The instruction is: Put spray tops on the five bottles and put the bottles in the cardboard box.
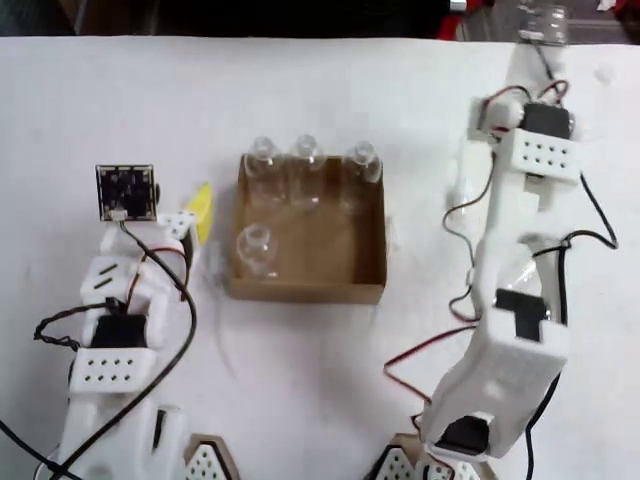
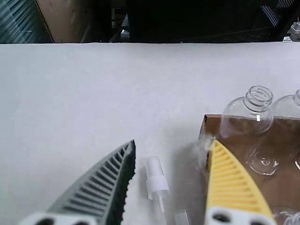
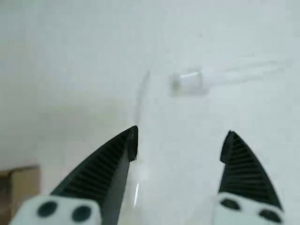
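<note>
The box [image 1: 305, 288] at centre holds four uncapped bottles [image 1: 255, 245]. At its 9 o'clock the left gripper [image 2: 172, 145] gapes empty astride a spray top [image 2: 156, 180]. Toward 2 o'clock the right gripper [image 3: 182, 132], open and empty, faces a second top [image 3: 190, 80]. Capping seems in hand; next, close on a top.

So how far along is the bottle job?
Four bottles stand in the cardboard box, apparently uncapped. Nothing is gripped: the open left end effector hangs over a spray top; the right end effector is open too. Remaining: capping them, boxing a fifth.

Overhead plus two close wrist views, cardboard box [image 1: 305, 290] in all
</note>
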Motion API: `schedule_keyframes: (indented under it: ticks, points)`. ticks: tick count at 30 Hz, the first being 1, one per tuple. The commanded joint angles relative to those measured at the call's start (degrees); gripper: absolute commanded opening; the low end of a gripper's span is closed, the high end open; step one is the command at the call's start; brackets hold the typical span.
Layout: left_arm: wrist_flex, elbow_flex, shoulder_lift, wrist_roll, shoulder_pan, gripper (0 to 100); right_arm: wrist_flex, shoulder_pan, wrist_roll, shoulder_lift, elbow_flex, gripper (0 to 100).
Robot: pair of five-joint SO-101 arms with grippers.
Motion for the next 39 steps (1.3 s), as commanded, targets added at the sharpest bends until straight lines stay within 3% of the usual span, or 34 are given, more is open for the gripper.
schedule_keyframes:
  ticks: [1, 4, 14, 21, 24, 33, 39]
  points:
    - [-1.2, -0.2, -1.0, 0.7, 0.8, 24, -20.3, 6.0, -0.2, 6.8, -3.1, 12.1]
    - [-1.3, -0.2, -1.0, 0.7, 0.8, 24, -29.2, 7.3, -0.1, 12.3, -3.1, 5.2]
    - [-1.3, -0.2, -1.0, 0.7, 0.8, 24, -58.0, 7.3, 0.3, 29.6, -3.3, 7.4]
    - [-1.3, -0.2, -1.0, 0.7, 0.9, 24, -59.1, 7.3, 12.7, 44.0, -16.4, 7.3]
    - [-1.3, -0.2, -1.0, 0.7, 0.9, 24, -48.3, 8.1, 13.5, 48.0, -25.6, 7.4]
    - [-1.3, -0.2, -1.0, 0.7, 1.8, 24, 4.4, 7.1, 13.9, 49.7, -56.1, 7.4]
    - [-1.3, -0.2, -1.0, 0.7, 1.7, 24, 28.3, 4.8, 27.3, 49.0, -63.8, 7.0]
